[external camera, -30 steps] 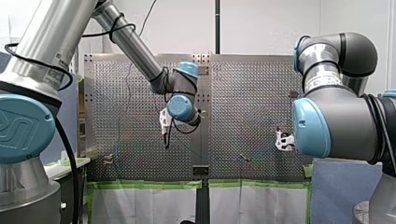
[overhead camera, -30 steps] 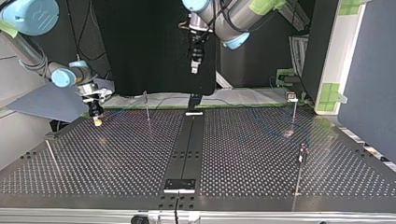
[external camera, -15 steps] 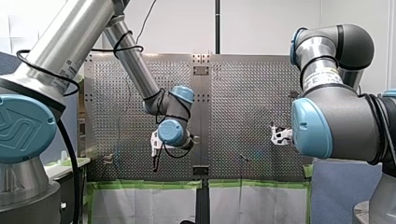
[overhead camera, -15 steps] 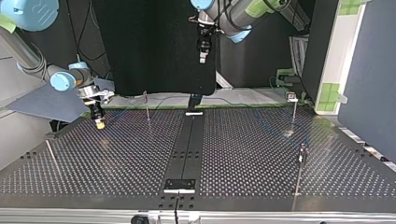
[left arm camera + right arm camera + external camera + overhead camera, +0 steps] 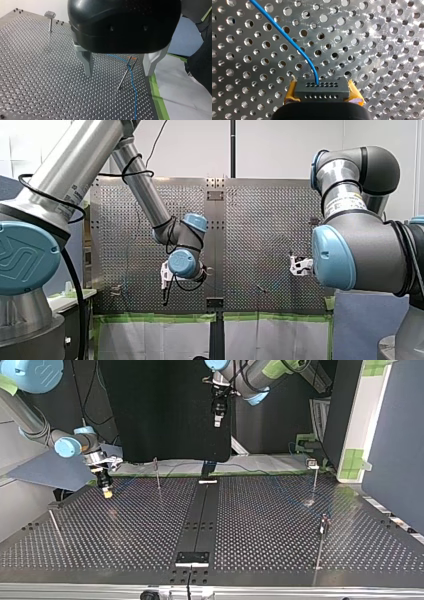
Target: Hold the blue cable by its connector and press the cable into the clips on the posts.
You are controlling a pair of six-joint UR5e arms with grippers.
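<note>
The blue cable [image 5: 283,33] is thin and bendy, so it will flop if I pull it by the middle. It looks very light. The best place to hold it is the dark connector [image 5: 322,90] at its end, which is hard and blocky. My right hand [image 5: 323,94] is squeezed onto that connector, a yellow pad [image 5: 291,93] on each side, close to the upright board with its many holes. From there the cable runs off across the board. In the left wrist view it passes just beside a thin post [image 5: 124,76]. My left hand [image 5: 117,65] hangs in the air in front of that spot, fingers apart, with nothing in them. I think the cable needs a soft push down at each post, not a hard tug.
</note>
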